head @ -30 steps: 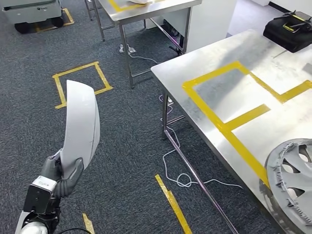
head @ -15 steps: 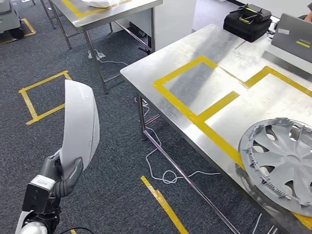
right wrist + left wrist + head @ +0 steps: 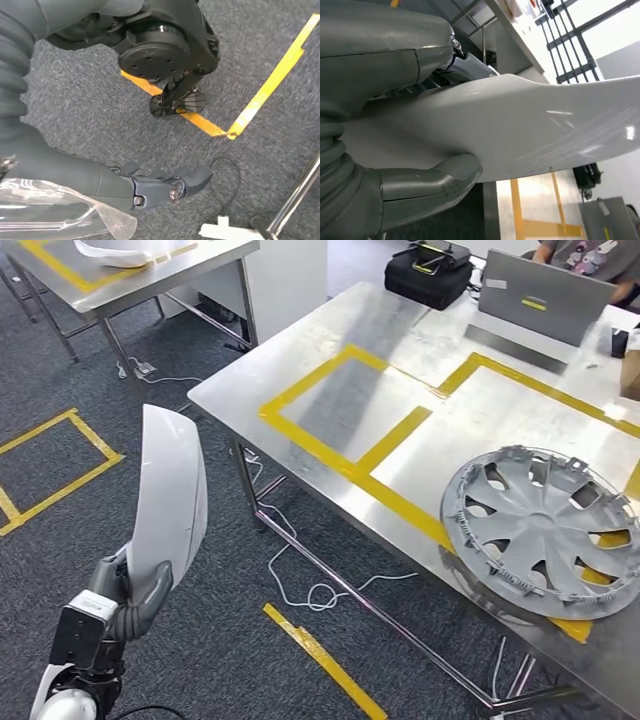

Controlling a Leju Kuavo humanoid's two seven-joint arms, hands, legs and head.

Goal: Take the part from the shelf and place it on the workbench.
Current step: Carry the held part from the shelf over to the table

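Note:
My left hand [image 3: 128,595] grips the lower end of a white curved panel part [image 3: 170,495], which stands upright at the lower left over the carpet. In the left wrist view the thumb [image 3: 414,190] lies under the part [image 3: 531,125] and the fingers lie over it. The steel workbench [image 3: 249,380], marked with yellow tape rectangles, stands to the right of the part and apart from it. My right hand [image 3: 151,187] hangs above the carpet with its fingers stretched out and nothing in them.
A grey wheel cover [image 3: 547,530] lies on the workbench's near right part. A laptop [image 3: 540,295], a black bag [image 3: 430,270] and a person [image 3: 589,255] are at its far side. A second table [image 3: 151,285] stands at the back left. A white cable [image 3: 317,590] and yellow tape [image 3: 324,660] lie on the floor.
The camera has swung right, so the workbench and wheel cover now sit further left and nearer the centre. My left hand still holds the white part the same way.

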